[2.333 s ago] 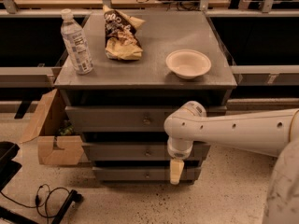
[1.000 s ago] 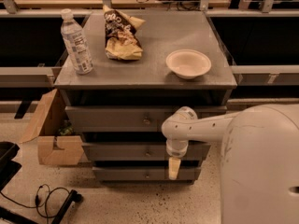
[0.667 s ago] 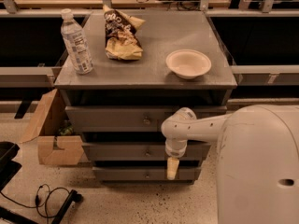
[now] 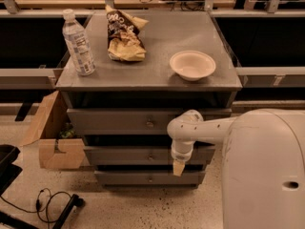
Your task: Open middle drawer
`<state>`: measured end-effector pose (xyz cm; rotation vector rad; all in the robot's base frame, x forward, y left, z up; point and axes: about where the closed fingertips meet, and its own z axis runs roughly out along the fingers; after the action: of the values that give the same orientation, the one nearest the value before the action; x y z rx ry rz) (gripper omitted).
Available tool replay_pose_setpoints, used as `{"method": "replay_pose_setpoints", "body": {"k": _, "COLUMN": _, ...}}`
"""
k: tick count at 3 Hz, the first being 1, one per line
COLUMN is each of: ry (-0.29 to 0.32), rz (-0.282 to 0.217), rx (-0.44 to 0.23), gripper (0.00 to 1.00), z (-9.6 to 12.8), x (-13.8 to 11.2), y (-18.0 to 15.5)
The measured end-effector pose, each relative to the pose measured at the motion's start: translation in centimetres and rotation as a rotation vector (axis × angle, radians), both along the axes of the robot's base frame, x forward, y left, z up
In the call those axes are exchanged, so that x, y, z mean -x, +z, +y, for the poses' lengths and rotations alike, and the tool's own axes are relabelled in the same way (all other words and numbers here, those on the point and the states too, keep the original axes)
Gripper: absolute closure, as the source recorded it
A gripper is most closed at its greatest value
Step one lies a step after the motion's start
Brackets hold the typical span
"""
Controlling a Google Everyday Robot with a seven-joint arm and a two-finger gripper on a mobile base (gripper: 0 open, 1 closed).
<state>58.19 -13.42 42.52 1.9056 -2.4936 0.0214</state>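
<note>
My arm [image 4: 209, 128] crowds the lower right, and the hand [image 4: 178, 167] hangs tip-down over the lower edge of the middle drawer [image 4: 119, 155], right of its knob [image 4: 151, 157]; I cannot tell if it is apart or together. I count three grey drawers, with speckled floor [image 4: 143, 206] in front and one cardboard box [image 4: 52, 147] just beside them. Beyond, the desk [image 4: 157, 78] carries one bottle [image 4: 79, 44], one chip bag [image 4: 124, 34] and one bowl [image 4: 192, 65] near its right front edge.

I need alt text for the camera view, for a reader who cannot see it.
A robot arm's gripper hangs before the right part of the middle drawer of a grey cabinet, right of its knob. On top are a water bottle, a chip bag and a bowl; a cardboard box sits left.
</note>
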Motion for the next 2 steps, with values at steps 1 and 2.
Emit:
{"method": "replay_pose_setpoints", "body": {"k": 1, "ry": -0.001, "rz": 0.001, "rx": 0.001, "gripper": 0.73, "z": -0.07, "x": -0.23, "y": 0.59}}
{"method": "replay_pose_setpoints", "body": {"k": 2, "ry": -0.001, "rz": 0.001, "rx": 0.001, "gripper": 0.96, "z": -0.06, "x": -0.36, "y": 0.82}}
